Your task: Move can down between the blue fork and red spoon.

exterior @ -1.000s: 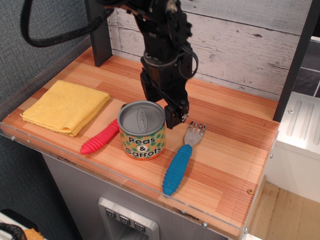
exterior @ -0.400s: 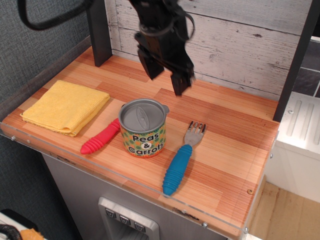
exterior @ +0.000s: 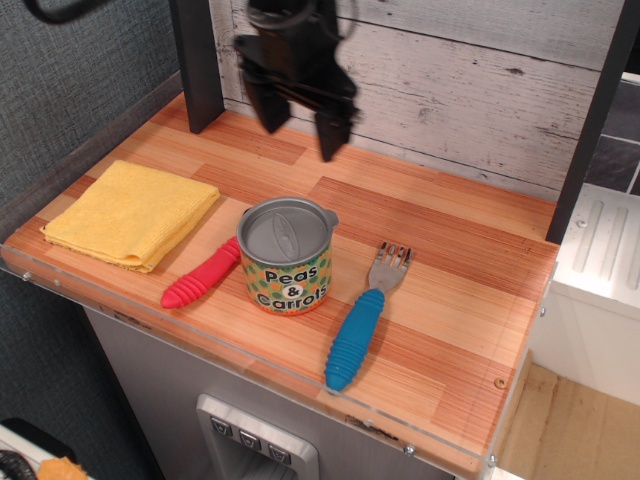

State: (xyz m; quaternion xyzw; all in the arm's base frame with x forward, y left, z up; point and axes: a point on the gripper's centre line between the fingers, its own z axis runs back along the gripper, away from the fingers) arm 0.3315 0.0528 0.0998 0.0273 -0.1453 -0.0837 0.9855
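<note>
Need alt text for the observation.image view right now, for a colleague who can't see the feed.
A Peas & Carrots can stands upright on a wooden table, between a red spoon on its left in the picture and a blue fork on its right. The black gripper hangs open and empty above and behind the can. A folded yellow cloth lies at far left.

Pincer [exterior: 297, 130] raised, apparently agape, empty.

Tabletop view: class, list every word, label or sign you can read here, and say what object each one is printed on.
"Peas & Carrots" – printed on the yellow label with green and orange dots on the can.
No other text can be read; the blue fork, red spoon and yellow cloth carry no visible writing.
</note>
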